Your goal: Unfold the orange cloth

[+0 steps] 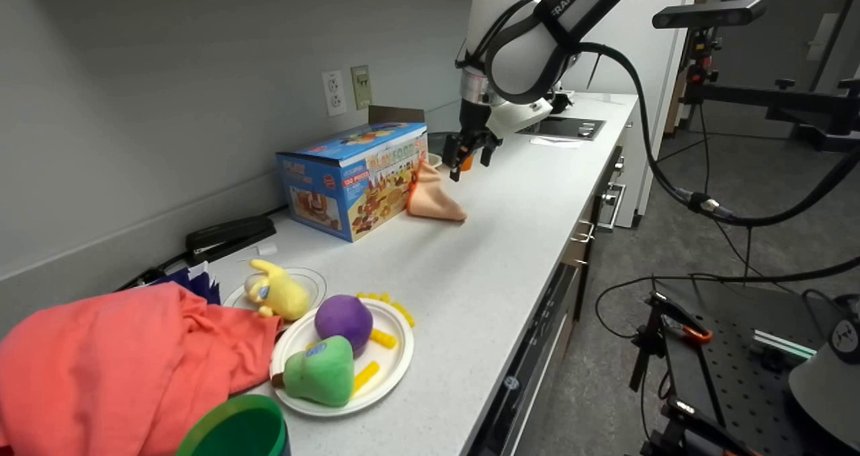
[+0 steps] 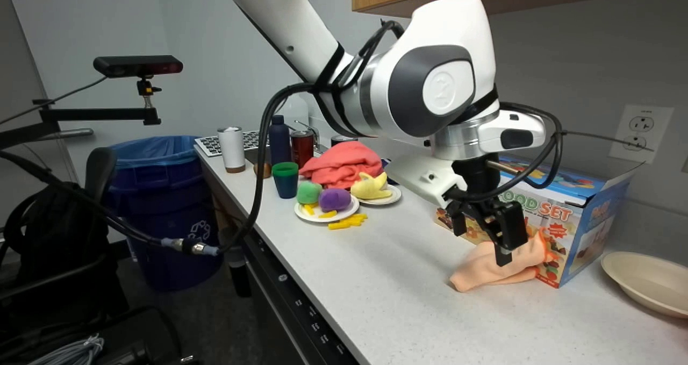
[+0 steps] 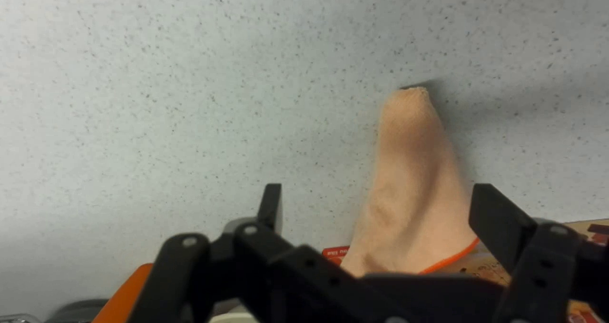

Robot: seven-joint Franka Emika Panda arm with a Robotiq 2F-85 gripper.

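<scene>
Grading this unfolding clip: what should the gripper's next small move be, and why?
Probably lower the open gripper a little over the orange cloth. In the wrist view the cloth shows between the spread jaws, not gripped, and both exterior views show it bunched beside the blue box, so it likely needs a pinch before it can be opened out.
</scene>
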